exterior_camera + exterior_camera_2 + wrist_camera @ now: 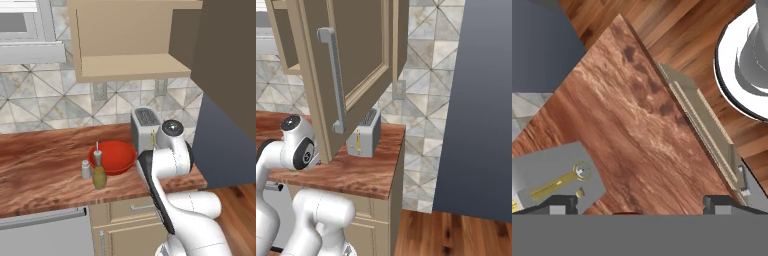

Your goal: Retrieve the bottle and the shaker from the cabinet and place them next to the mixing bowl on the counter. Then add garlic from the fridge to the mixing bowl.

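The glossy red mixing bowl (114, 156) sits on the wood-grain counter (45, 165) left of the toaster. The olive-yellow bottle (99, 171) stands right in front of the bowl, and the small grey shaker (86, 170) is just left of the bottle. Above them the tan cabinet (131, 66) is open, its shelf bare. My gripper (642, 204) hangs open over the counter's right end (637, 130), with nothing between its fingertips (564, 202). The grey fridge (483, 105) stands to the right with its door closed. The garlic is out of view.
A silver toaster (145, 126) stands at the counter's right end, also seen as the toaster (554, 181) beside my left fingertip. The open cabinet door (351, 65) with its grey handle juts out over the counter. Wood floor (456, 235) lies between counter and fridge.
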